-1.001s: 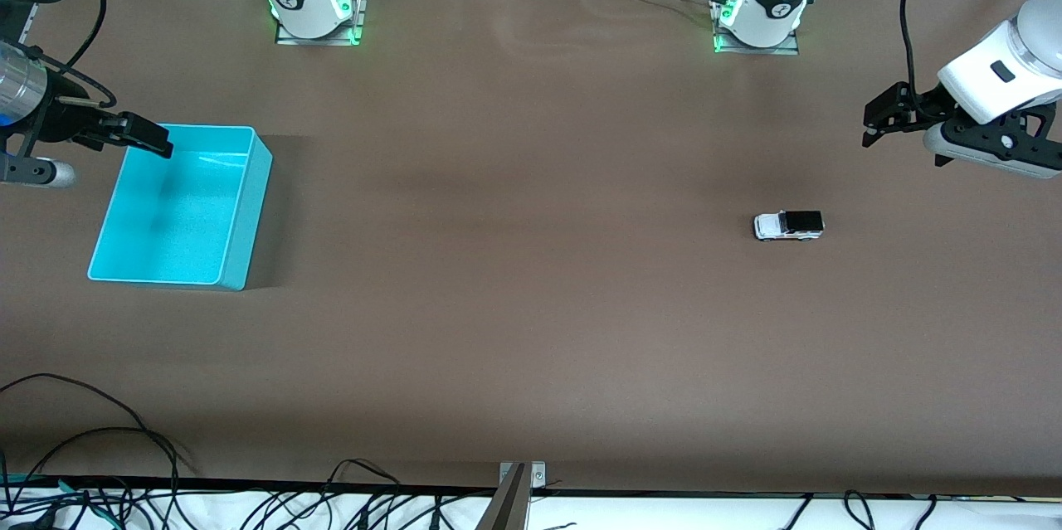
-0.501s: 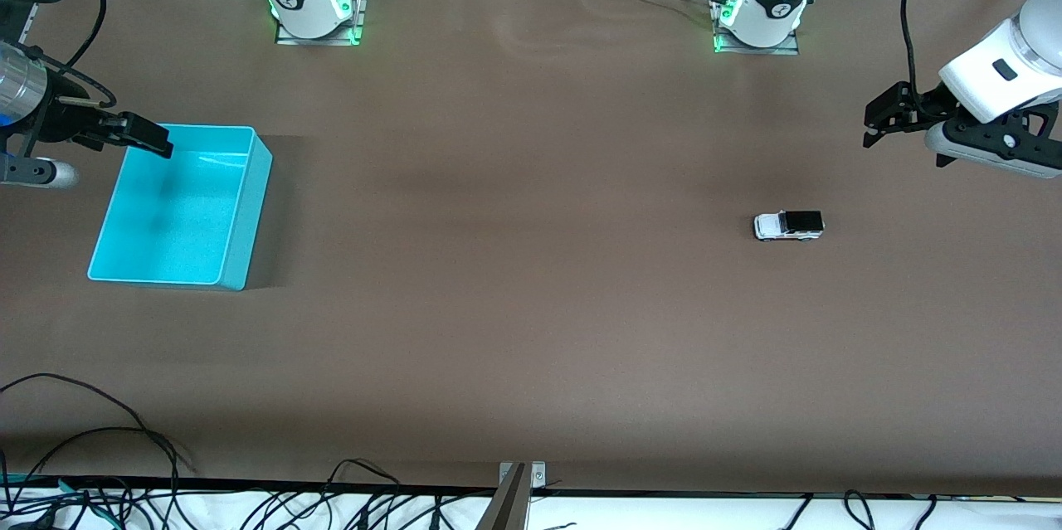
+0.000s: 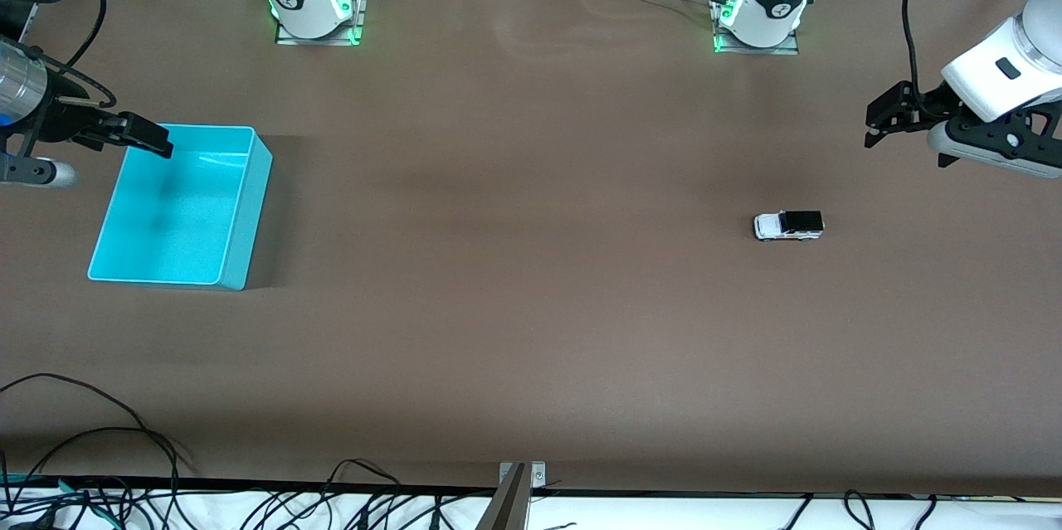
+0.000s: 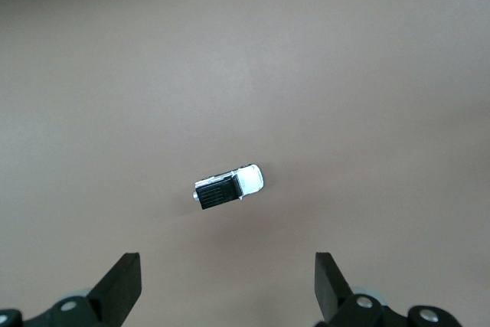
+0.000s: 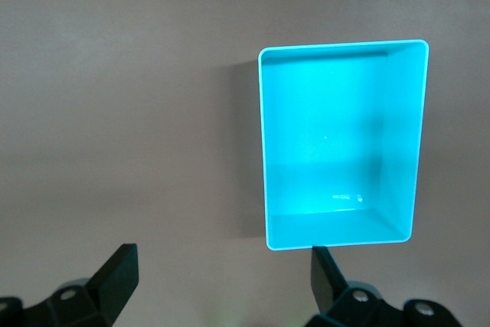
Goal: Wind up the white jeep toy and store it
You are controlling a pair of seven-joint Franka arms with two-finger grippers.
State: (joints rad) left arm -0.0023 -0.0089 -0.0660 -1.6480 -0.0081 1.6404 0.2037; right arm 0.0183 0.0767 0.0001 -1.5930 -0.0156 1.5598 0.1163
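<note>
Left gripper (image 3: 881, 117) hangs in the air over bare table at the left arm's end, jaws spread wide, nothing held; its wrist view looks down on the white jeep toy (image 4: 229, 188) between the two fingertips (image 4: 122, 281). The toy (image 3: 789, 225) sits on its wheels on the brown table (image 3: 531, 331), well apart from the turquoise bin (image 3: 241, 215) at the right arm's end. Right gripper (image 3: 141, 136) waits over the bin's rim, jaws also wide, empty. Judgement: jeep is light, rigid, smooth-sided and will roll or skid if nudged. Best hold looks to be across the body sides, mid-length, leaving the wheels free for winding.
</note>
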